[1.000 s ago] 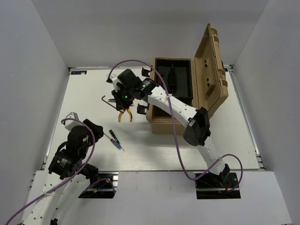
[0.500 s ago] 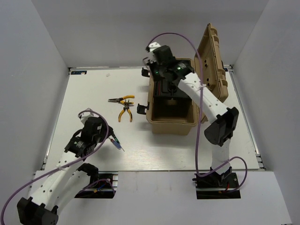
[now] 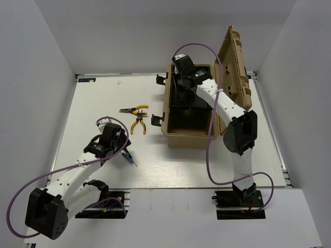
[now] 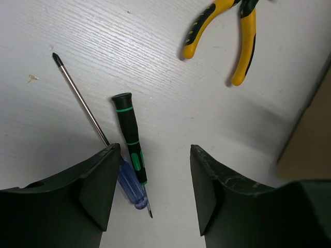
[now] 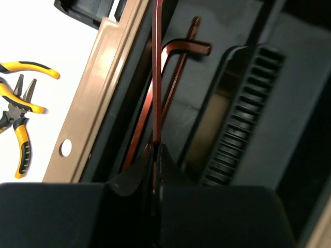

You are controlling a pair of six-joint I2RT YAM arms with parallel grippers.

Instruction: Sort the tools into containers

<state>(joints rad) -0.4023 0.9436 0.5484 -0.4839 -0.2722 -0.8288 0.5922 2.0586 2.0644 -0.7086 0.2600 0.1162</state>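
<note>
The tan toolbox stands open at the back right, its lid upright. My right gripper is inside it, shut on a dark brown hex key held over the black tray; other hex keys lie in the tray below. My left gripper is open and low over the table. A blue-handled screwdriver and a black-and-green one lie by its left finger. They also show in the top view. Two yellow-handled pliers lie left of the toolbox.
The toolbox's black side latch sticks out toward the pliers. The pliers' handles lie ahead of my left gripper, and the toolbox corner is at its right. White walls enclose the table on three sides.
My right gripper lifted the hex key off the table by the pliers and carried it right into the toolbox. My left arm reached forward and now hovers over the screwdrivers.
</note>
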